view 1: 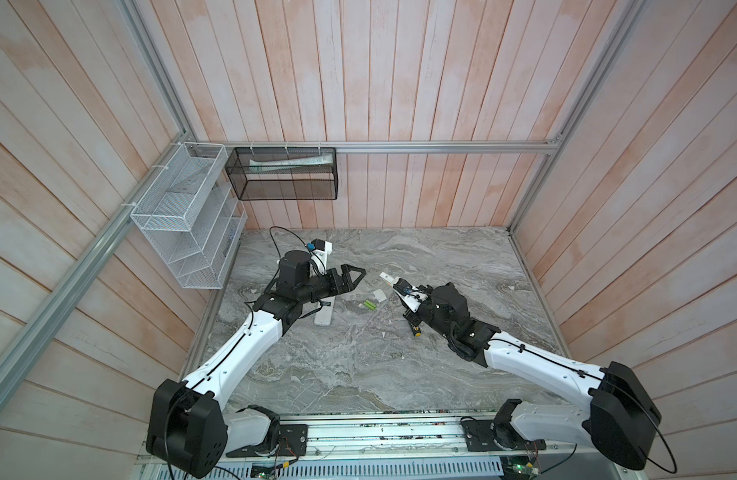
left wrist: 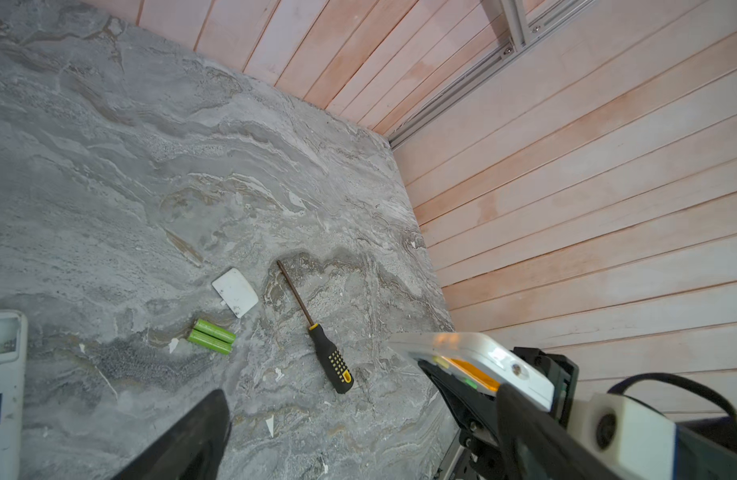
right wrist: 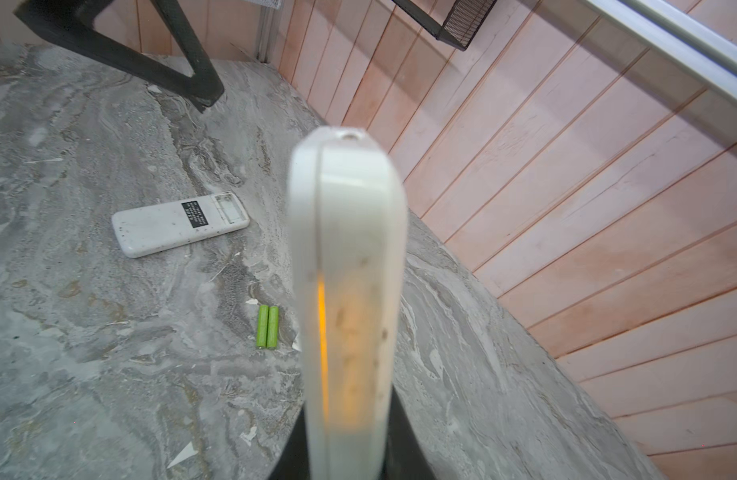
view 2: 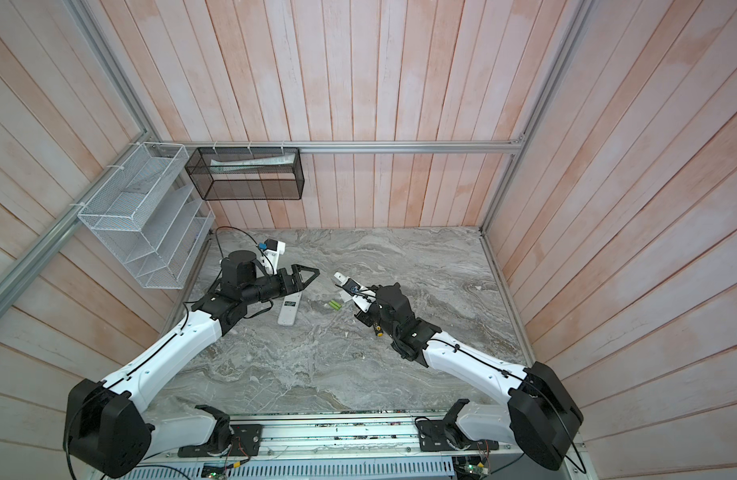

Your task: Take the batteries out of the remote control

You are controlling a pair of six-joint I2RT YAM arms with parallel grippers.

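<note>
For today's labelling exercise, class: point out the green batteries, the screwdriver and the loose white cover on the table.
green batteries (left wrist: pixel 215 330), left wrist view, middle of one battery
screwdriver (left wrist: pixel 331 360), left wrist view, on the handle
white cover (left wrist: pixel 236 292), left wrist view, its centre

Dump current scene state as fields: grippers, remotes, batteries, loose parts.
left gripper: open, empty
right gripper: shut on held remote, off the table
table remote: face down, bay open, empty
green batteries: two, side by side on table
held remote: orange-yellow shows inside
cover: loose on table
screwdriver: on table
</note>
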